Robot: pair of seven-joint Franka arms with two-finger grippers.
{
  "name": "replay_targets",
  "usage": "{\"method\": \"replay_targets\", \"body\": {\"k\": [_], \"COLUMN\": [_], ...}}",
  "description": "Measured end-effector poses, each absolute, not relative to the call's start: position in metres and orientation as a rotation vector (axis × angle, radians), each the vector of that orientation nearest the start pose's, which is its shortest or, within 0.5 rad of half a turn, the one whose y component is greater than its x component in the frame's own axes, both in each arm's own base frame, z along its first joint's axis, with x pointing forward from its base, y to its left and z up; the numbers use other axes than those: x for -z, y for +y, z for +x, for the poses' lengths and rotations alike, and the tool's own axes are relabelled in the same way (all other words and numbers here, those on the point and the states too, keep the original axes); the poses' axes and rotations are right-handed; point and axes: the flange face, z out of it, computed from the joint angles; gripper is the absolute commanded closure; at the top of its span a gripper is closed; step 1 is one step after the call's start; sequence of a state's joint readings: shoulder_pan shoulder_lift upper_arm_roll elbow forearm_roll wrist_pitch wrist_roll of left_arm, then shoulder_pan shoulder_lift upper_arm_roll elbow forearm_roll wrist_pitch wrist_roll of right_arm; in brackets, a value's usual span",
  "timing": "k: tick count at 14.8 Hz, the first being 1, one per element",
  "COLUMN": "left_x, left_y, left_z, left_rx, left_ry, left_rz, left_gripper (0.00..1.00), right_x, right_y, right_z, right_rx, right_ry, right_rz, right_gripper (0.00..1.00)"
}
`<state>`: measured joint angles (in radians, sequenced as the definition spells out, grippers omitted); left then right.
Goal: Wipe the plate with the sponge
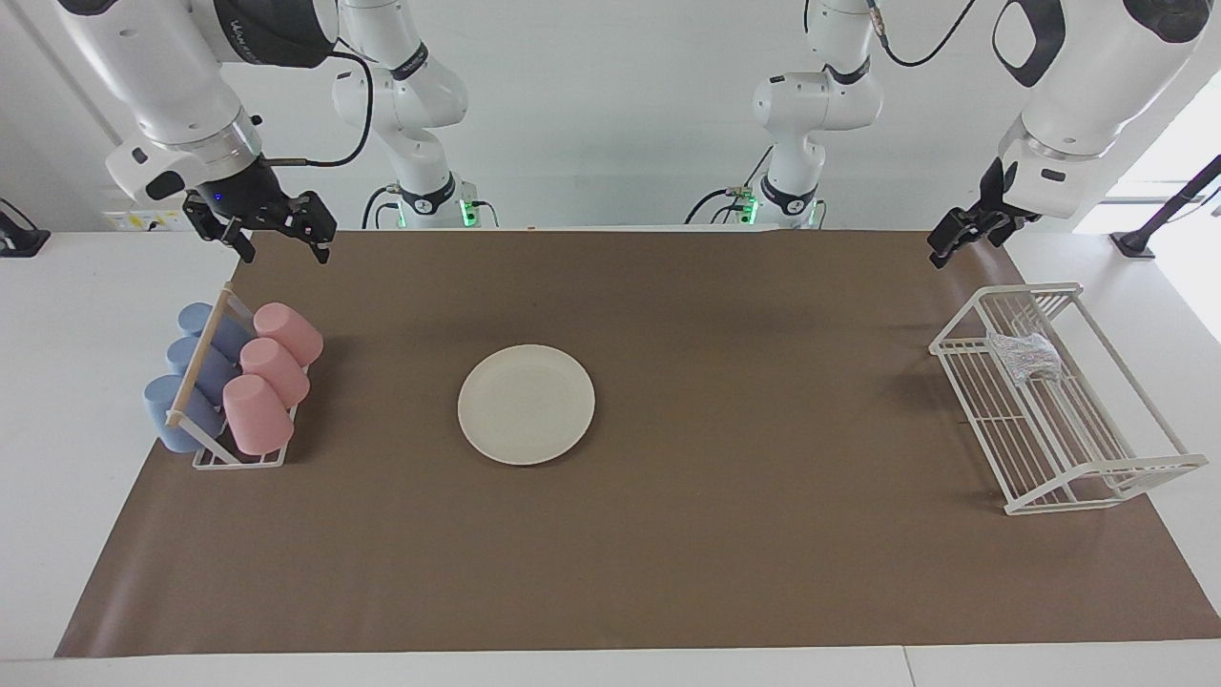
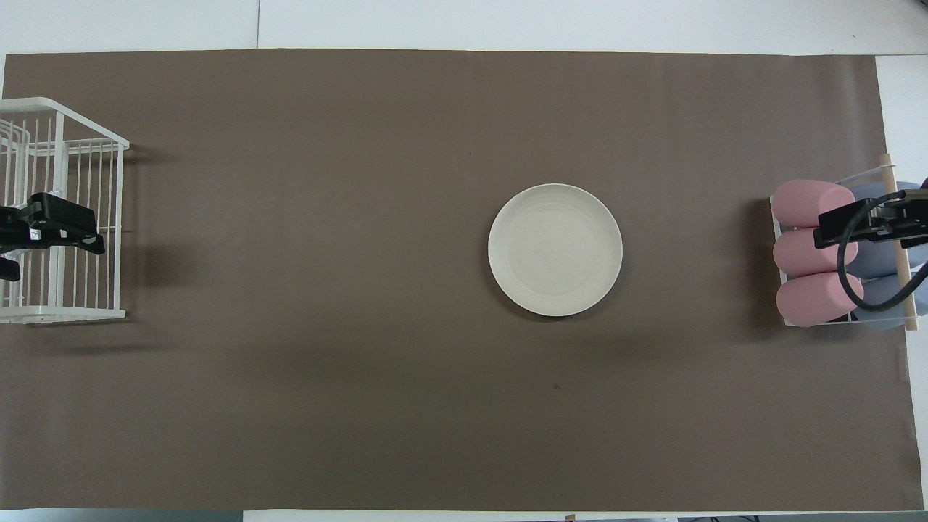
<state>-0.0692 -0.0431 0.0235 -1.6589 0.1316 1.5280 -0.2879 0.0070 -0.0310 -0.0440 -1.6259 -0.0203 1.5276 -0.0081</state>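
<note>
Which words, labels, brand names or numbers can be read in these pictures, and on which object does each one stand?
White lettering on the dark band of the right arm: too small and slanted to read.
Small label on the left gripper: too small to read.
The plate, the sponge, the cups and the wire rack: no text.

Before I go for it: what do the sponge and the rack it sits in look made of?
The sponge looks like silvery, glittery mesh over a soft pad, pinched at its middle. The rack looks like white-coated metal wire: thin, straight, evenly spaced bars; it could also be plastic.
</note>
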Motion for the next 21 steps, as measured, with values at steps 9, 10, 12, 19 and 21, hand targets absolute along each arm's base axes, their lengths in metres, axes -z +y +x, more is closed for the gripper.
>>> {"method": "replay_targets", "body": {"k": [9, 10, 12, 19, 21], "left_x": [-0.486, -0.474, -0.455, -0.406, -0.406], "left_y": [-0.017, -0.015, -0.009, -0.016, -0.021], "left_z": [0.6, 0.607, 0.617, 0.635, 0.633], "left_rx": [-0.073, -0.077, -0.094, -0.167, -0.18], "left_ry": [-0.11, -0.09, -0.048, 0.072, 0.068], "left_rz": [-2.588, -2.554, -2.477, -2.276, -2.266], "left_gripper": [0.0, 0.0, 0.0, 0.0, 0.0], "right_x": [-0.612, -0.612, -0.612, -0.612, -0.614], "right_y": [-0.023, -0.023, -0.023, -0.021, -0.019], "right_z": [0.539, 0.539, 0.539, 0.539, 0.539], "right_rx": [-0.107, -0.107, -0.107, -0.106, -0.098], "right_ry": [0.046, 0.047, 0.047, 0.131, 0.17], "right_rz": [-3.157, -3.157, -3.157, -3.157, -3.156], "right_gripper": [0.0, 0.0, 0.0, 0.0, 0.0]}}
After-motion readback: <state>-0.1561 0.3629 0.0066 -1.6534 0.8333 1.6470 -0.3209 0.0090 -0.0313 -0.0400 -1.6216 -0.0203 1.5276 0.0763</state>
